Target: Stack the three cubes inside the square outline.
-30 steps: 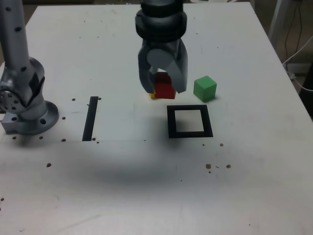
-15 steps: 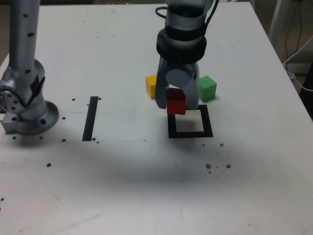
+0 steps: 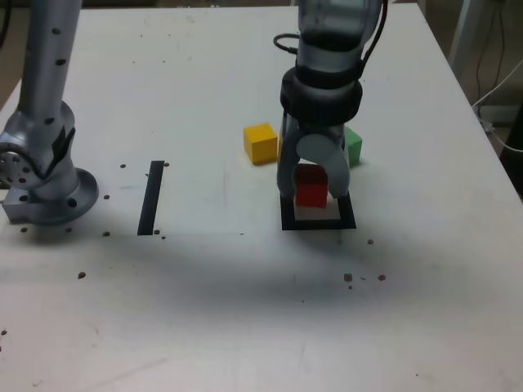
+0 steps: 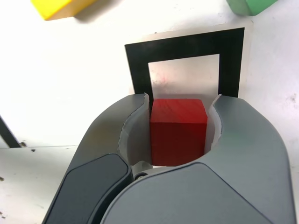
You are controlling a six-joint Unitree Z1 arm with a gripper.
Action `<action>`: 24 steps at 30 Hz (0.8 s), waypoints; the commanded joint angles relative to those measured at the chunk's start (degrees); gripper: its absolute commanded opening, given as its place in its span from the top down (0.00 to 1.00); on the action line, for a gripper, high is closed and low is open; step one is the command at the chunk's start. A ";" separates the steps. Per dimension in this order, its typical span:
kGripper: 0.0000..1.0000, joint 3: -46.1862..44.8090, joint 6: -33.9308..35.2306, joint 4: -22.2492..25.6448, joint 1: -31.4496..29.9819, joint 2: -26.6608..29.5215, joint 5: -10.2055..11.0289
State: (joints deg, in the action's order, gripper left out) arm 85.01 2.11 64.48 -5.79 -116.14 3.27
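The pincer is closed on the red cube, one finger pressed against each side, as the wrist view shows plainly. Over the last second the arm has carried this cube, already held in the air, downward and brought it across to the square outline. It now hangs low over the white centre of the outline, toward the far edge; whether it already touches the surface cannot be told. The yellow cube, earlier partly hidden behind the pincer, now sits in plain sight on the exterior view's left of the arm, well outside the outline. The green cube peeks out behind the arm on the exterior view's right, also outside. So the first cube is nearly placed; it looks ready to be lowered and released, and two remain to stack.
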 commanded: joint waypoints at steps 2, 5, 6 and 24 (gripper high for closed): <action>0.78 -0.36 0.09 -0.59 0.43 -0.66 0.00; 0.77 -0.95 0.09 -0.82 0.77 -0.77 0.09; 0.77 -1.11 0.09 -0.93 0.84 -0.77 0.10; 0.28 -2.03 -0.25 -1.81 1.52 -0.64 -0.45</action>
State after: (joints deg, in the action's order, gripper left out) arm 83.24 1.98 62.89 -4.47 -116.74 2.93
